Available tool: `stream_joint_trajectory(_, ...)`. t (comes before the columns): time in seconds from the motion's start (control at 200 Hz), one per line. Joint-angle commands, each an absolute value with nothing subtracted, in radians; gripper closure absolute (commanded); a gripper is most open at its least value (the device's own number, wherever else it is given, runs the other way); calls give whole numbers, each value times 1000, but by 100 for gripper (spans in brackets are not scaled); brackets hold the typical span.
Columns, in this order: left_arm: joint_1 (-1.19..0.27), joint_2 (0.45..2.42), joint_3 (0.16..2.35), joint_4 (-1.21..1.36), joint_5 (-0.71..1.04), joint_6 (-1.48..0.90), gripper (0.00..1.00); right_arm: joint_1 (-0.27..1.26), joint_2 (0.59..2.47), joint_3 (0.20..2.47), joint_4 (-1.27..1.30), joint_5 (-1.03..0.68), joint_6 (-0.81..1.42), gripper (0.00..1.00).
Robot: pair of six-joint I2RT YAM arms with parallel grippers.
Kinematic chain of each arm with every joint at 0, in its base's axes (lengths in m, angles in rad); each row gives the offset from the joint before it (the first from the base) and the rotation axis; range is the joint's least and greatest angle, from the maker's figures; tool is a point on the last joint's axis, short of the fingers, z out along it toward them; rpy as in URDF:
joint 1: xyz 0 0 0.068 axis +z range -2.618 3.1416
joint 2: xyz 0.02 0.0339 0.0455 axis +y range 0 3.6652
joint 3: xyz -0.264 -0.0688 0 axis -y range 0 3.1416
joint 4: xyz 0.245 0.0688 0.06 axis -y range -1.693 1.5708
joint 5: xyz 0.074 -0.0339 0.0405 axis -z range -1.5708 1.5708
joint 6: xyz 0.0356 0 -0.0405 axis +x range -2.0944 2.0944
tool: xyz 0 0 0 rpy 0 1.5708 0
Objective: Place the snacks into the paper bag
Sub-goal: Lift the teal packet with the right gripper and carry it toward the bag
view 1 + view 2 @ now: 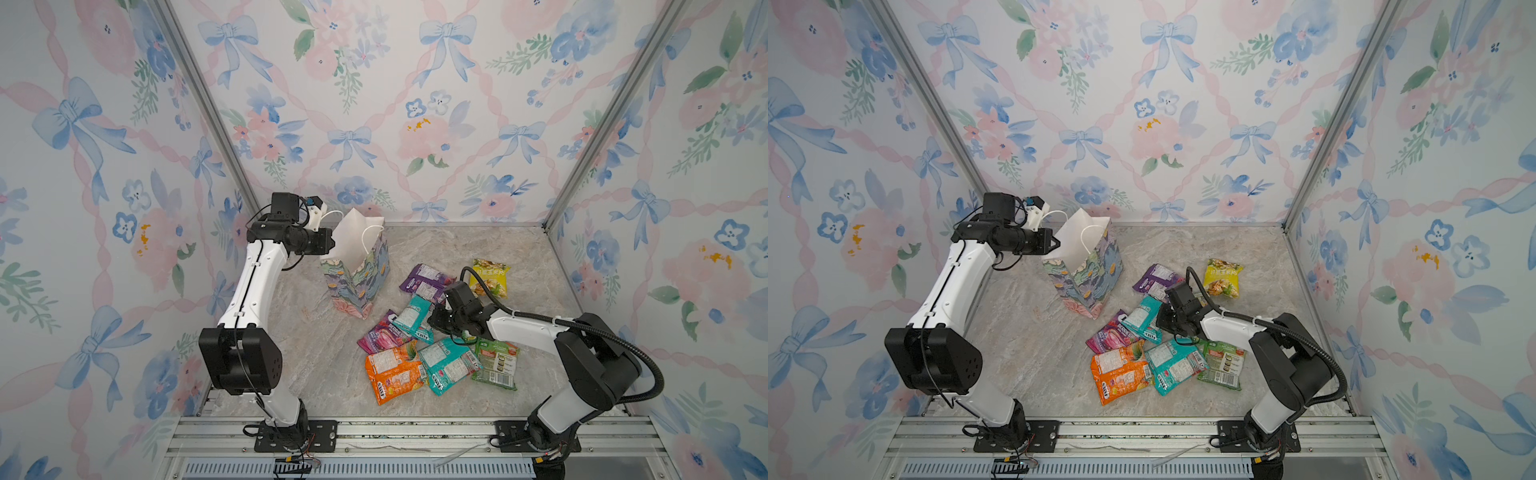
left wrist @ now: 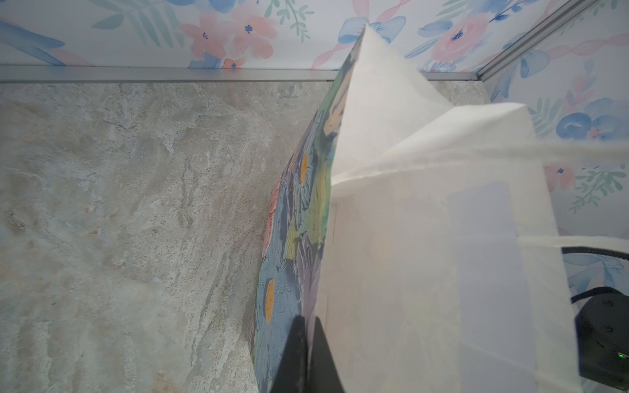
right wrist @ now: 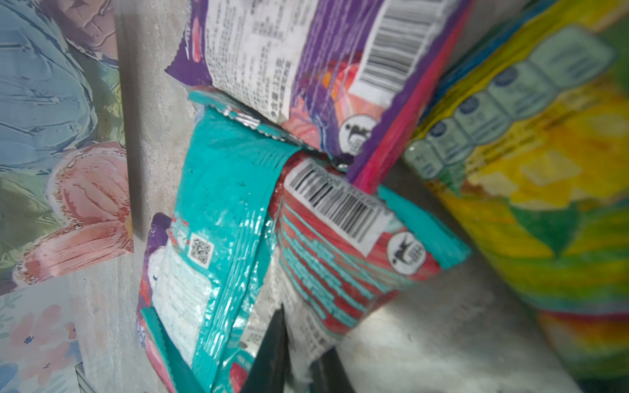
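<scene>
Marble tabletop (image 1: 478,249) carries eight snack packets (image 1: 395,370), none visibly bagged. Left gripper (image 2: 308,357) pinches the left wall of the paper bag (image 1: 361,266); right gripper (image 3: 301,360) closes on a teal packet (image 3: 231,211).

Paper bag (image 1: 361,270) mouth stands clear; snacks (image 1: 449,365) clutter its right.

Three walls (image 1: 415,104) are papered in a watercolour pattern of blue bows, pink and blue flowers and a pink ribbon lattice. The corners are marked by aluminium posts (image 1: 206,104). A grey-beige, marble-veined tabletop (image 1: 478,249) is evenly lit, and its near edge is bordered by slotted metal rails (image 1: 415,432) and a vented grille (image 1: 374,468).
</scene>
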State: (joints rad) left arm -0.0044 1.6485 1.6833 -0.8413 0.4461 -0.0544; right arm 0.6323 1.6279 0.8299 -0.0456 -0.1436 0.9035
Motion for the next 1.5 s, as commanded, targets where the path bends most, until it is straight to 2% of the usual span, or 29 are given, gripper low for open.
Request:
stream_joint_trajectory(0.0, -11, 1640, 1671, -859, 459, -66, 100, 642, 1608, 860, -86, -134, 882, 96)
stream_joint_trajectory(0.04, -14, 1638, 1671, -859, 455, -68, 100, 643, 1589, 871, -106, -130, 872, 100)
stream_joint_trajectory(0.465, -29, 1632, 1662, -858, 408, -70, 100, 652, 1348, 1053, -362, -40, 747, 100)
stream_joint_trajectory(0.715, -38, 1631, 1661, -860, 372, -69, 100, 652, 1295, 1232, -441, 32, 616, 100)
stream_joint_trajectory(1.105, -69, 1628, 1669, -860, 368, -67, 100, 652, 1438, 1667, -456, 97, 367, 100)
stream_joint_trajectory(1.495, -95, 1647, 1677, -860, 385, -67, 100, 664, 1732, 2058, -500, 75, 281, 100)
